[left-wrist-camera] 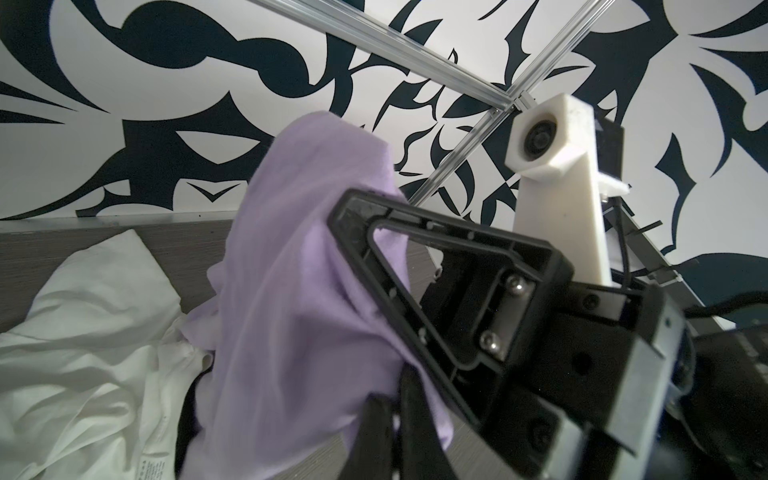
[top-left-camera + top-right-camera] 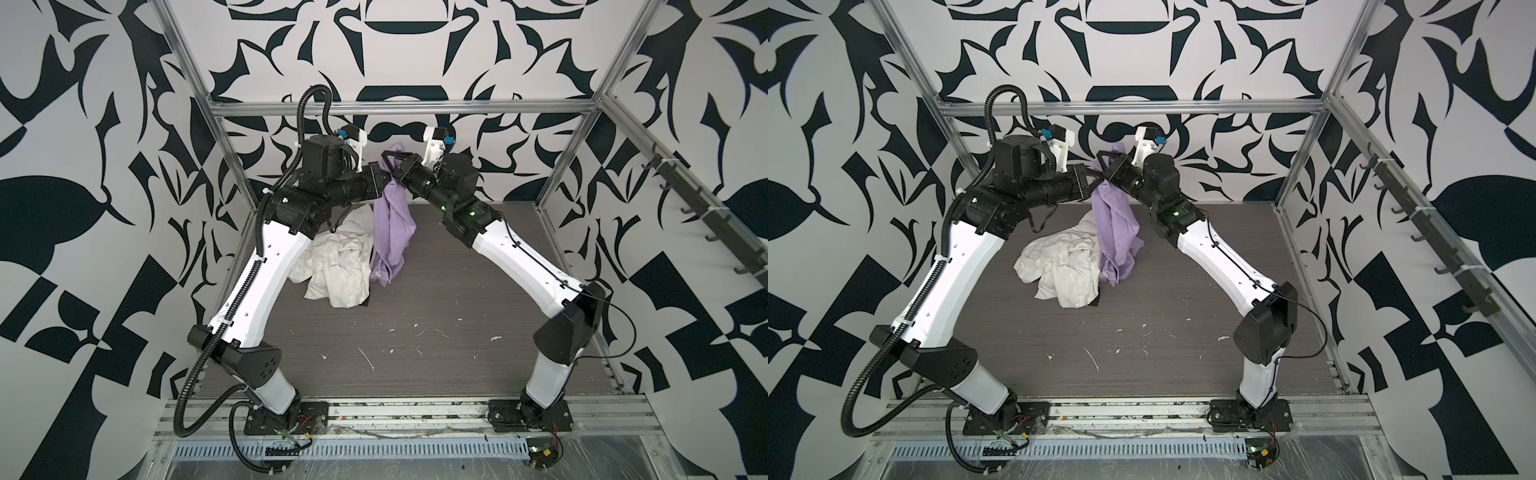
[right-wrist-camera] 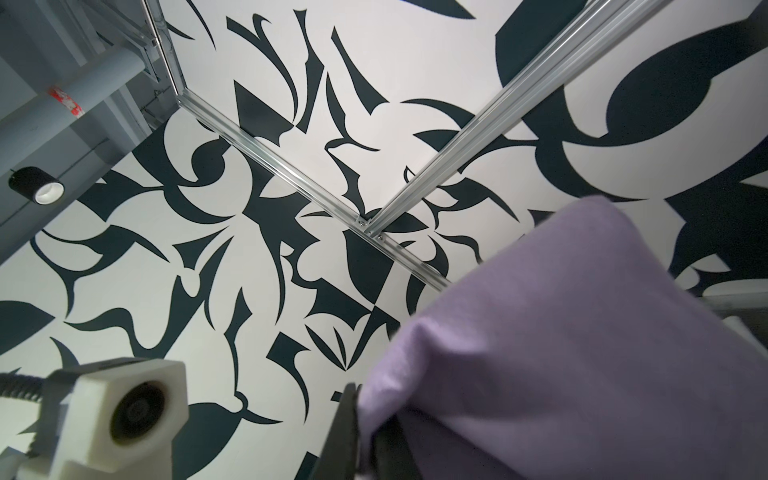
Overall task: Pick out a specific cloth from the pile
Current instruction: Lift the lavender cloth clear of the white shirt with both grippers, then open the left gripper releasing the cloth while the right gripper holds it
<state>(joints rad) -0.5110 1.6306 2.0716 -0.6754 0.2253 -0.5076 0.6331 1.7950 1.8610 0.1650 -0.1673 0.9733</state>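
**Item 1, the cloth** [image 2: 392, 224]. Lilac, soft, plain. It hangs in a long vertical fold at the upper centre of both top views [image 2: 1115, 224], its top end raised where the two claws meet. The lower end comes down at the right edge of the pile and touches it. Whether it rests on the counter cannot be told. A small white tag [image 2: 376, 274] shows near the lower hem.

**Item 2, the pile** [image 2: 336, 266]. A crumpled off-white garment lying on the counter [image 2: 436, 311], left of centre in both top views [image 2: 1059, 266]. A small black piece [image 2: 364, 303] shows at its lower right edge.

**Item 3, left claw** [image 2: 385, 179]. It reaches in from the left of the frame. Its jaws are fully closed, pinching the cloth near its top. In the left wrist view its dark fingers [image 1: 374, 440] sit at the bottom edge with lilac fabric [image 1: 299, 257] running into them.

**Item 4, right claw** [image 2: 394, 164]. It reaches in from the right and sits just above the left claw. Its jaws stand close together with a fold of the cloth between them [image 3: 561, 332], and a tip of fabric pokes out above. Whether they press on the fold cannot be told.
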